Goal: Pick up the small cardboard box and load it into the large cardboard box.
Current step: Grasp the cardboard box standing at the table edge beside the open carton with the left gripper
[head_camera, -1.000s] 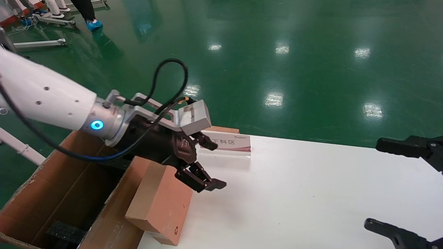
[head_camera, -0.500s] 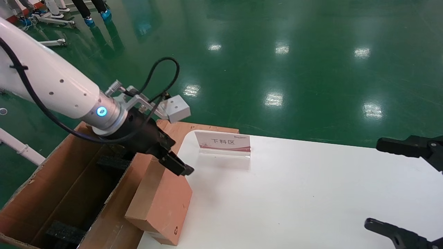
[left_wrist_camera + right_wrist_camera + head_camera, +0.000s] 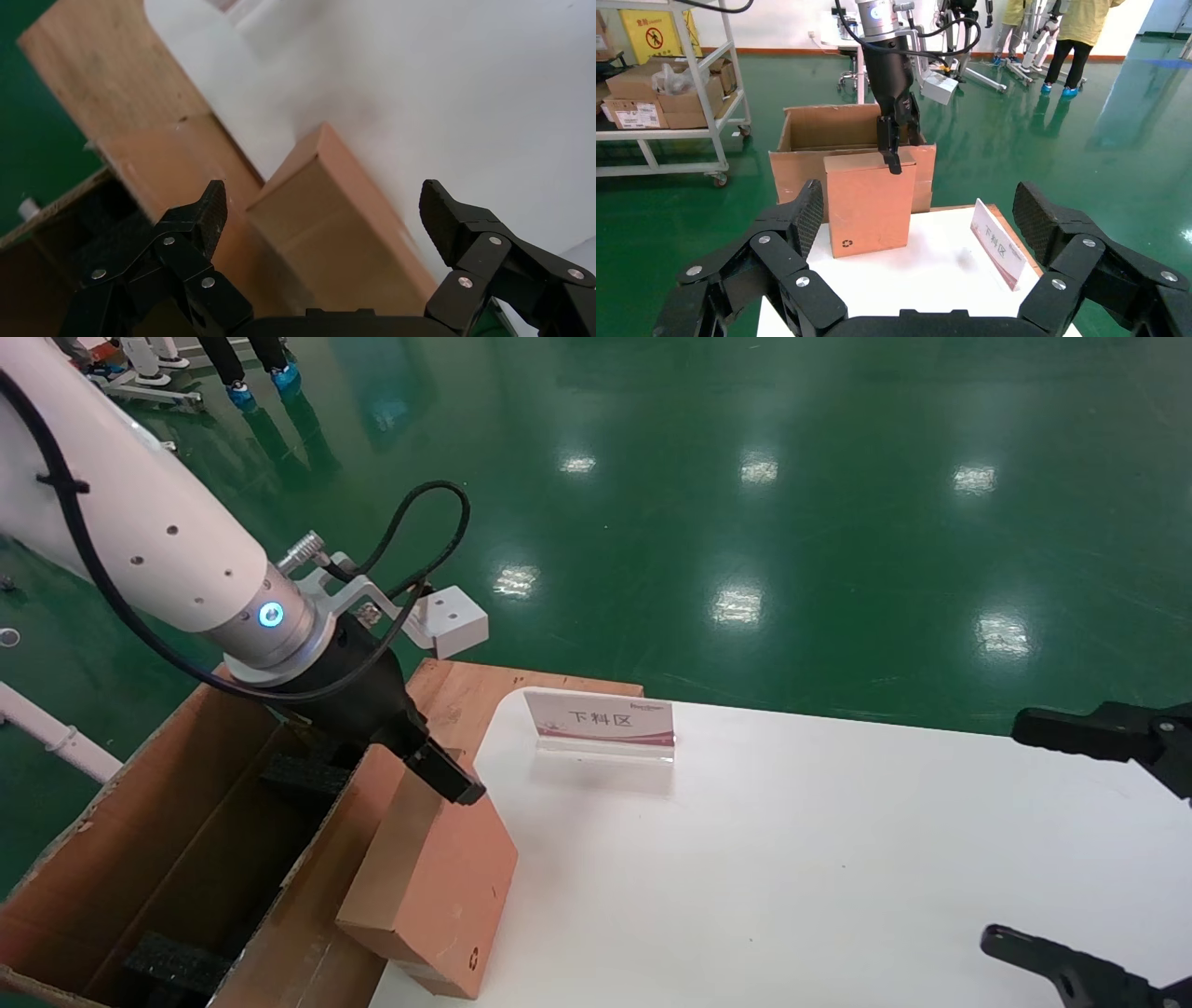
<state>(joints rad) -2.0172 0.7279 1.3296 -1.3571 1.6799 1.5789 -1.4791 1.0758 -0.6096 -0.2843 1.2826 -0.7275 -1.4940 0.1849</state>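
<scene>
Now your left hand [image 3: 447,775] hangs spread wide right above the small box [image 3: 438,887], which stands on edge against the big box [image 3: 186,840].

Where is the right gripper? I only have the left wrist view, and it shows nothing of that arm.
Observer: The right gripper is parked open over the right side of the table, far from the small cardboard box.
Operator: Is that box standing or lying flat?
Observer: Standing. The right wrist view shows it upright on the table's edge, against the large cardboard box.
Operator: How low is the left gripper?
Observer: The left gripper is open. In the right wrist view one fingertip appears just below the box's top edge, on the face turned toward the table.
</scene>
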